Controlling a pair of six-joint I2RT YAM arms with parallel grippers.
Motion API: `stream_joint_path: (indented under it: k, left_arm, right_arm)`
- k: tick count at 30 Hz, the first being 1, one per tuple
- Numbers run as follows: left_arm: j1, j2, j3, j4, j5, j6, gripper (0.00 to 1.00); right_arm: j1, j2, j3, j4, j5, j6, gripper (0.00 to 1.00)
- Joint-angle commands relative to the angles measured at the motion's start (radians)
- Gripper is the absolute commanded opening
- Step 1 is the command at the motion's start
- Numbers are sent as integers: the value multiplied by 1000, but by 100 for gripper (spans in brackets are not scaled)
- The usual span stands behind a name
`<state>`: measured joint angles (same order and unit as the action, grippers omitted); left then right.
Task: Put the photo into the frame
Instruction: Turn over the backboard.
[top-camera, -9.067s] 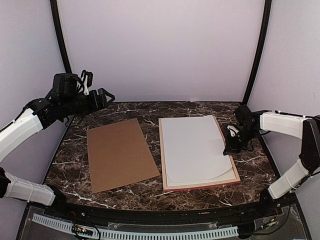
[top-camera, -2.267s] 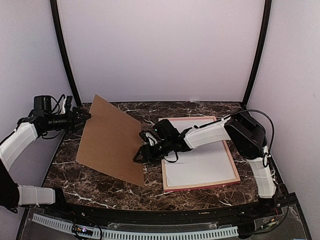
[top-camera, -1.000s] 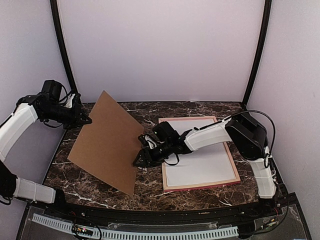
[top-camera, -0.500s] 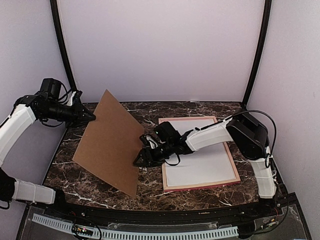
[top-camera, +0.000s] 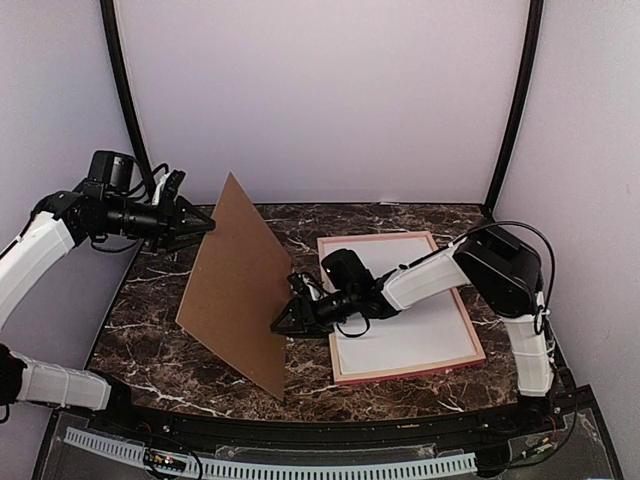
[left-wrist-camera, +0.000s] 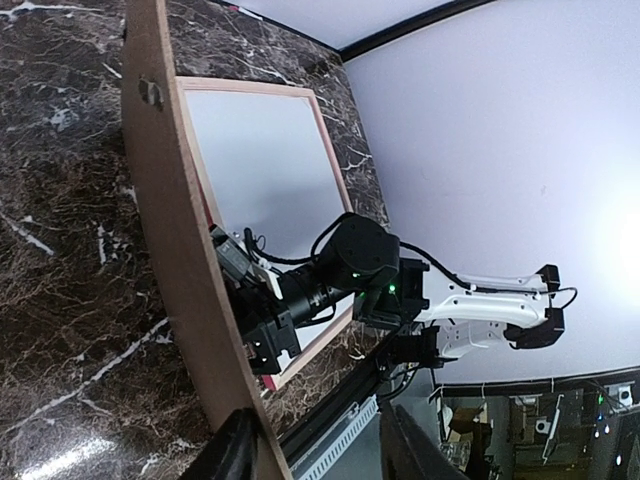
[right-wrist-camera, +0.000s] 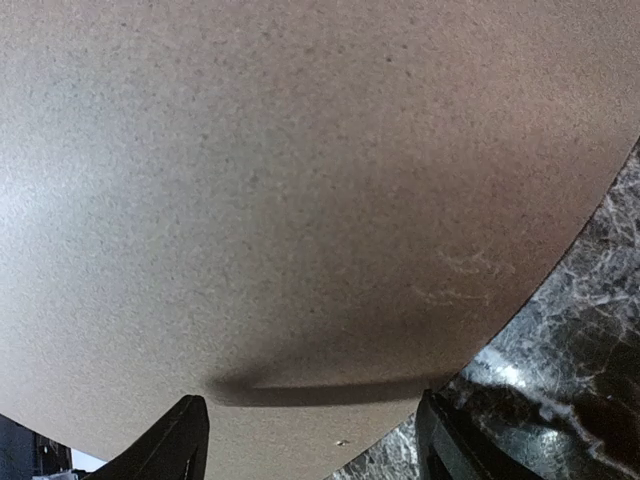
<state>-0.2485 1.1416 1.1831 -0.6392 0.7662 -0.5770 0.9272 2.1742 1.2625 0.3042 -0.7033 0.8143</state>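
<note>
The left gripper (top-camera: 203, 224) hovers high at the far left with its jaws parted. The top edge of a brown board (top-camera: 235, 290) runs between its fingers (left-wrist-camera: 237, 442), close against one of them and not clamped. The board stands almost upright on its lower edge on the marble table (top-camera: 150, 320), reaching from this gripper down towards the near side.

The right gripper (top-camera: 283, 322) is low over the table, just in front of the board's lower right part. Its jaws are wide apart and point straight at the board's flat face, which fills its wrist view. It grasps nothing, and I cannot tell whether its tips touch the board.

The frame (top-camera: 410, 369) lies flat on the table just behind the right gripper, under that arm's forearm, and well to the right of the left gripper. A white sheet (top-camera: 420, 320) lies inside the frame. No printed side shows, so I cannot tell whether this is the photo's back.
</note>
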Motion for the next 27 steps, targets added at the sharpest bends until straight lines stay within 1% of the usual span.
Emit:
stream_joint_path:
  k: [1, 10, 13, 14, 17, 21, 25, 27]
  left_arm:
    - [-54, -12, 9, 90, 47, -41, 45]
    - [-161, 27, 49, 157, 23, -50, 48]
    - [-190, 50, 63, 167, 5, -50, 48]
    - [-203, 54, 65, 169, 1, -49, 49]
    - [-235, 78, 76, 182, -14, -54, 49]
    - [-276, 109, 102, 194, -35, -55, 49]
    - [-307, 138, 125, 211, -48, -58, 49]
    - [-322, 151, 134, 220, -51, -60, 50]
  right_arm:
    - [-22, -64, -37, 124, -49, 57, 73]
    - [-41, -131, -67, 135, -66, 66, 73]
    - [-66, -191, -103, 104, -40, 59, 74]
    - [-79, -231, -115, 84, -26, 52, 74]
    - [-101, -326, -111, -51, 25, 5, 75]
    - [-118, -434, -46, -236, 99, -44, 75]
    - [-126, -511, 20, -324, 153, -38, 75]
    - [-126, -528, 52, -336, 154, -22, 75]
